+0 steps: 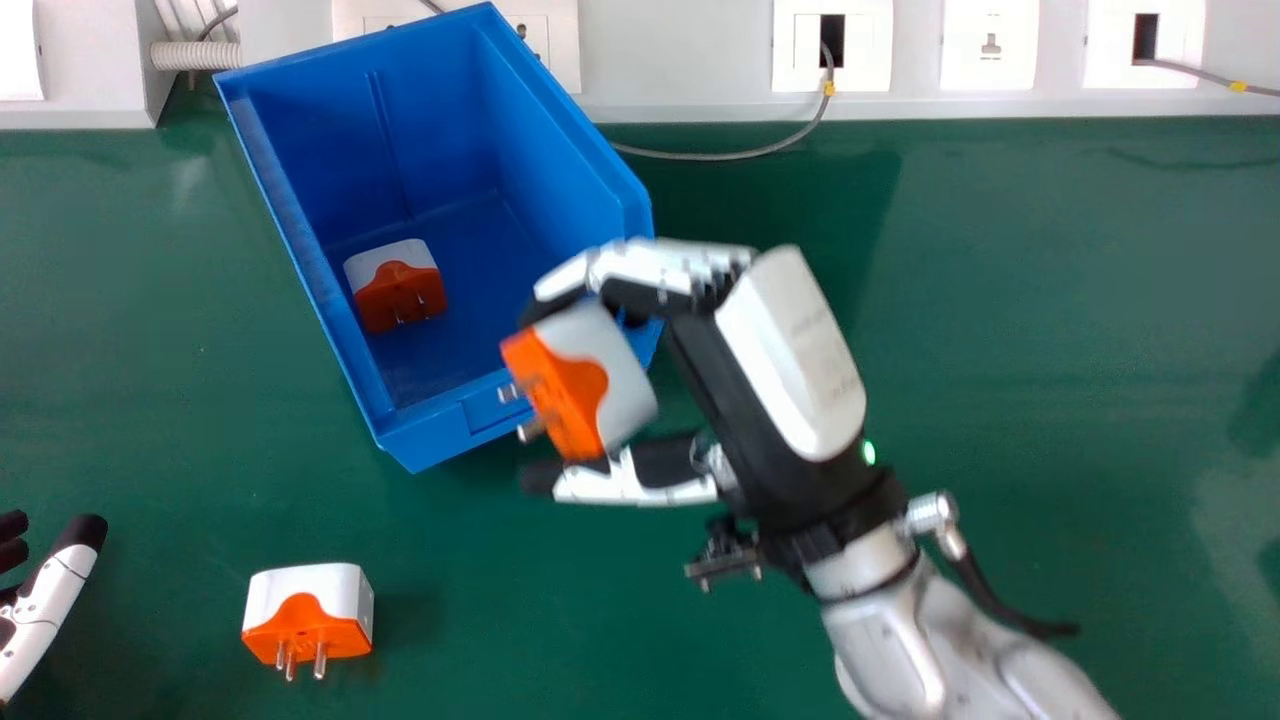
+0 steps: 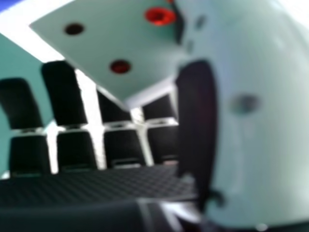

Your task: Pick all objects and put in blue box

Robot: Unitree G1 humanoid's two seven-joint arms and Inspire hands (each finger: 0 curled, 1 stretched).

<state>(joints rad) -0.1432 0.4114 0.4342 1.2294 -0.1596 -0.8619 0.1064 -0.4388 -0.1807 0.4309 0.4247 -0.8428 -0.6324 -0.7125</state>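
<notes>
In the head view my right hand [image 1: 790,350] is at the blue box's near right corner, curled round an orange and white plug adapter [image 1: 585,380] with its pins pointing left. The blue box [image 1: 290,235] stands at the back left, and another adapter [image 1: 398,285] lies inside it. A further adapter [image 1: 308,615] sits on the green table at the front left. My left hand [image 1: 45,610] rests at the left edge. In the right hand view the held adapter [image 2: 111,43] is against the fingers of my right hand [image 2: 193,116].
A white wall panel with sockets [image 1: 990,45] runs along the table's back edge. A grey cable [image 1: 720,156] loops onto the green table [image 1: 1000,300] behind my right hand.
</notes>
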